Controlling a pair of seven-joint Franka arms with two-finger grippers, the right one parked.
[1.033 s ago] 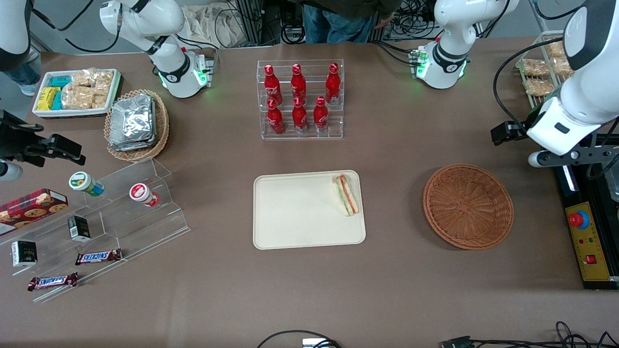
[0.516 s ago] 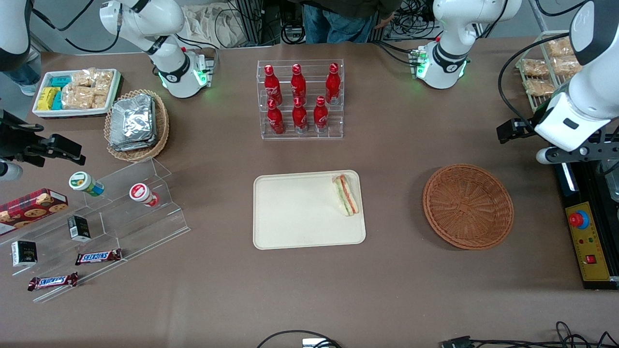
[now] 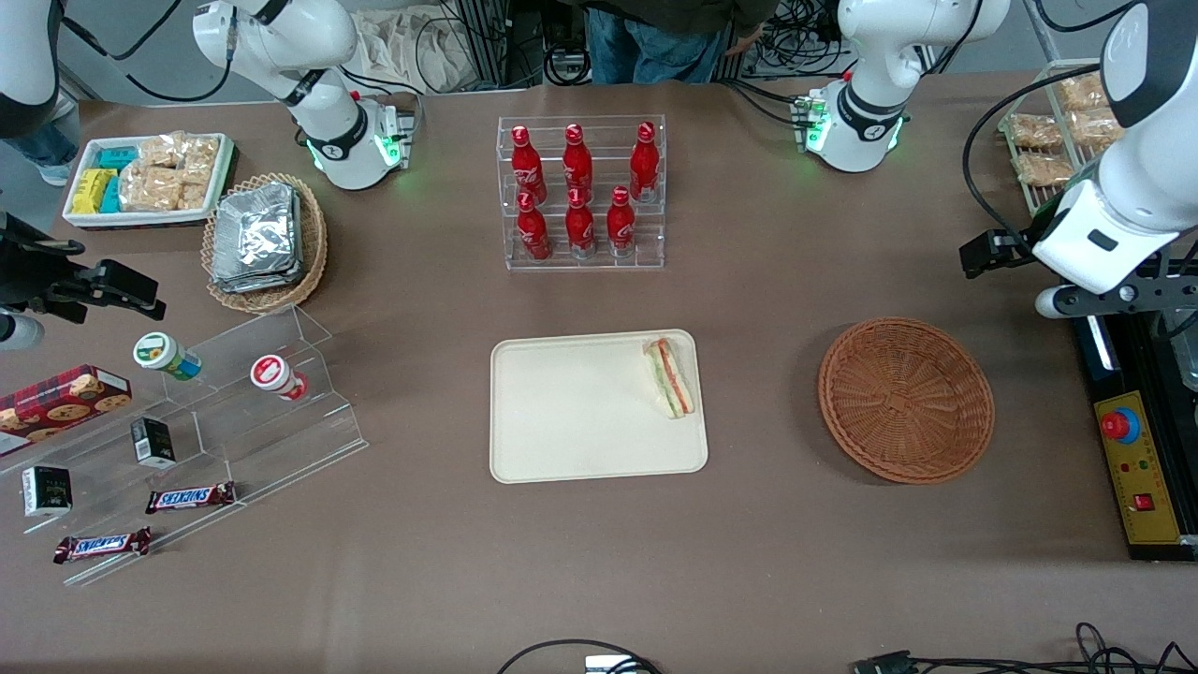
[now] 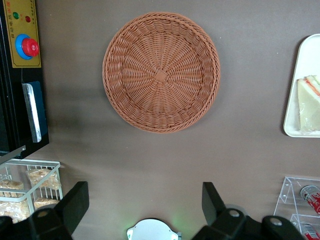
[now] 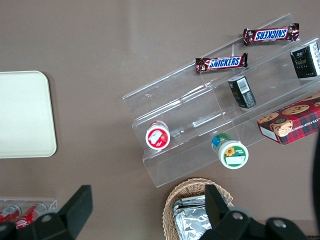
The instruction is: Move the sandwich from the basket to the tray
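Observation:
The sandwich [image 3: 670, 377] lies on the cream tray [image 3: 580, 412], close to the tray edge nearest the basket; its bread face [image 4: 309, 102] and the tray rim [image 4: 298, 75] also show in the left wrist view. The round reddish-brown wicker basket [image 3: 906, 400] [image 4: 161, 72] stands beside the tray toward the working arm's end and holds nothing. My left gripper [image 3: 981, 255] [image 4: 144, 202] hangs high above the table near the working arm's end, farther from the front camera than the basket. Its fingers [image 4: 75, 200] are open with only table and another arm's white base in view between them.
A clear rack of red bottles [image 3: 580, 192] stands farther from the front camera than the tray. A control box with a red button [image 3: 1132, 468] and a wire rack of bagged snacks [image 3: 1048, 140] sit at the working arm's end. Acrylic shelves with snacks [image 3: 187, 440] lie toward the parked arm's end.
The left arm has drawn slightly toward its own end of the table and now holds nearly still. Sandwich, tray and basket have not moved.

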